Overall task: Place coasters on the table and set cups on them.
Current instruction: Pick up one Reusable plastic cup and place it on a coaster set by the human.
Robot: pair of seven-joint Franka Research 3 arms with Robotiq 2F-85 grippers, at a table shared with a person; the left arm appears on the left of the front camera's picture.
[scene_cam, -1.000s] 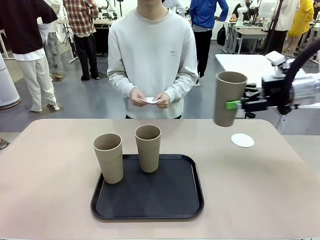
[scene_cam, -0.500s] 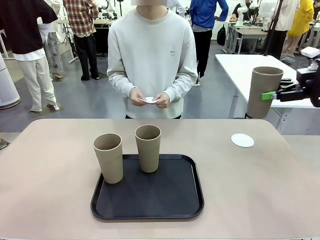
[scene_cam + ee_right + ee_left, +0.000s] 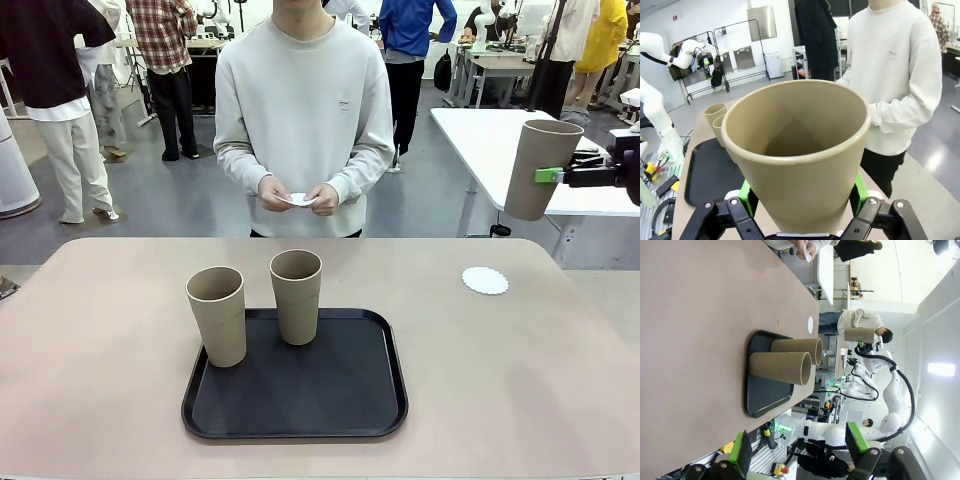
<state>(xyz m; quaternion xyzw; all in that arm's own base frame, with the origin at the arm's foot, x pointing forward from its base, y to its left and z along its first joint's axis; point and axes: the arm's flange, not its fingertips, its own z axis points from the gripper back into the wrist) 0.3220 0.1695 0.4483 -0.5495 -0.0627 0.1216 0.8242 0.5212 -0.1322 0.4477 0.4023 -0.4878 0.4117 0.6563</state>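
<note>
From the front camera I have the tray sitting on the table toward my edge, slightly left of centre. Two cups stand upright in it. The left cup is by its far-left corner, and the right cup is near the middle of its far side, not touching the first. One coaster lies flat toward the table's far right, well apart from the tray. The third cup hangs in the air up and right of that coaster, clamped in my right gripper. The person stands behind the far edge.

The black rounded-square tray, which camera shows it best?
The front view: the whole black rounded-square tray shows from above, two tall beige tumblers standing on it. The left wrist view shows it sideways and foreshortened; the right wrist view catches one part beside the held beige tumbler.
</note>
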